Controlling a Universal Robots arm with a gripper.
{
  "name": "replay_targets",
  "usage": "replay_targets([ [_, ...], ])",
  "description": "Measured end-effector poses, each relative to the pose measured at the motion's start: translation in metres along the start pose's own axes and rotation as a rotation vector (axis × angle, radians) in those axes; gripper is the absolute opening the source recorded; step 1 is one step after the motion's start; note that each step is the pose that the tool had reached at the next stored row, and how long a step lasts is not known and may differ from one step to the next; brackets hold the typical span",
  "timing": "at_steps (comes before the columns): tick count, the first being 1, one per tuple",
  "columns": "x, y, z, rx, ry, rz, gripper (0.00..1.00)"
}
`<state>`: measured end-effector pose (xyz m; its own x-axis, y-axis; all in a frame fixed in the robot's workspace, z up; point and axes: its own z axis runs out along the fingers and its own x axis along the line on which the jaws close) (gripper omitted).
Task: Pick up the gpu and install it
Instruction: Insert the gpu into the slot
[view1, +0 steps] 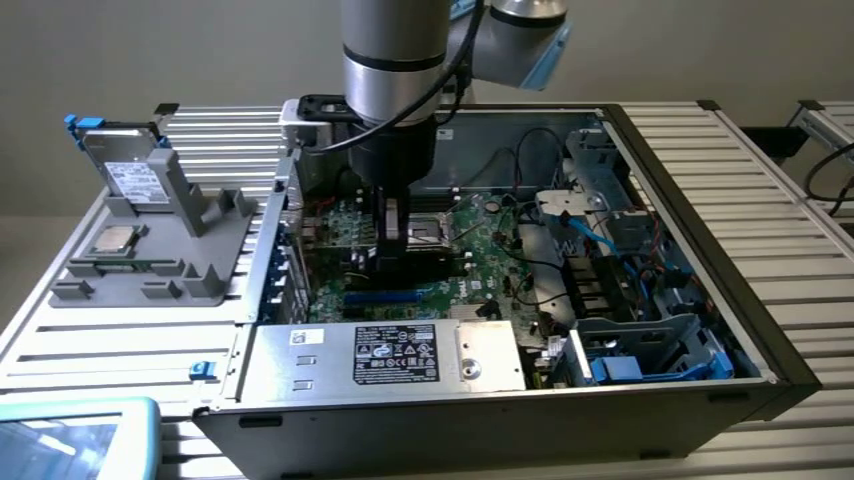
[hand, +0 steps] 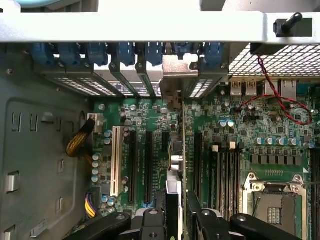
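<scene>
Ribbed aluminium-profile table (view1: 747, 170), grey wall behind. An open black computer case (view1: 787, 370) lay flat on it with the motherboard (view1: 494, 260) exposed.

The gripper (view1: 398, 250) was down inside the case, over the expansion-slot area. Its jaws were partway apart and closed on the gpu (hand: 176, 160), one finger on each flat face. The card stood on edge, so from the wrist view it showed as a thin green-and-black strip.

Key relation: the gpu sat directly between the fingers and its long axis ran from the gripper toward the case's rear wall, parallel to the black expansion slots (hand: 148, 165) and the white slot (hand: 116, 160). Its silver bracket end (hand: 175, 70) was up at the rear wall, in line with the row of blue latches (hand: 125, 52). Whether the card's bottom edge was already in a slot couldn't be told.

Materials:
- The board was green PCB studded with small round capacitors.
- The empty CPU socket (hand: 272, 200) had a bright metal frame.
- The case floor was dull grey sheet steel.
- The power supply (view1: 387, 355) was a bare metal box with a black label, at the case's near end.

Outside the case, on the exterior view's left, a grey plastic fixture (view1: 174, 240) held a silver hard drive (view1: 130, 175) with blue tabs and a square CPU chip (view1: 114, 238). Both were well apart from the gripper.
</scene>
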<state>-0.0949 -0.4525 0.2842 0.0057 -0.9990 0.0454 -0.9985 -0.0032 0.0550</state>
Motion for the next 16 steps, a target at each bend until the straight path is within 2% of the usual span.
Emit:
replay_targets([
  [3,-0.0006,0.0006,0.0042,0.0001,-0.0011,0.000,0.27],
  [16,-0.0014,0.0007,0.0084,-0.0001,-0.0030,0.000,0.27],
])
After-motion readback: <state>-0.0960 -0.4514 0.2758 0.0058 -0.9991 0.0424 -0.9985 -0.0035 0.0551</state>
